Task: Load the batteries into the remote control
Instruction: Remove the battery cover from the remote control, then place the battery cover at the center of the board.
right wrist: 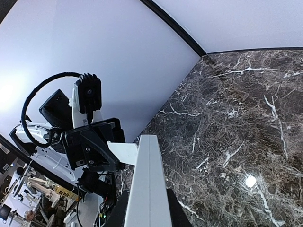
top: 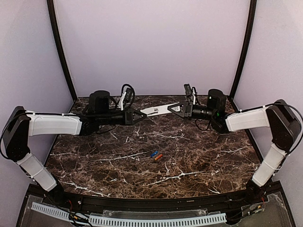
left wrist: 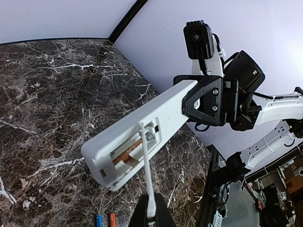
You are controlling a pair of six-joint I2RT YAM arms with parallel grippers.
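The remote control point(top: 158, 109), a slim white bar, hangs above the far middle of the table, with my right gripper point(top: 176, 109) shut on its right end. Its back faces the left wrist camera, where the remote point(left wrist: 118, 132) shows an open battery compartment with a brownish strip inside. My left gripper point(left wrist: 151, 210) is shut on a thin white cover piece point(left wrist: 147, 175), seen edge-on with its tip at the compartment. The batteries, one blue point(top: 154, 154) and one orange point(top: 158, 157), lie side by side on the table, nearer than the remote.
The dark marble table point(top: 94, 161) has pale walls at the back and sides. A black rail point(top: 142, 203) runs along the near edge by the arm bases. In the right wrist view the remote point(right wrist: 149, 184) fills the lower middle, and the cover piece point(right wrist: 123, 152) meets it from the left.
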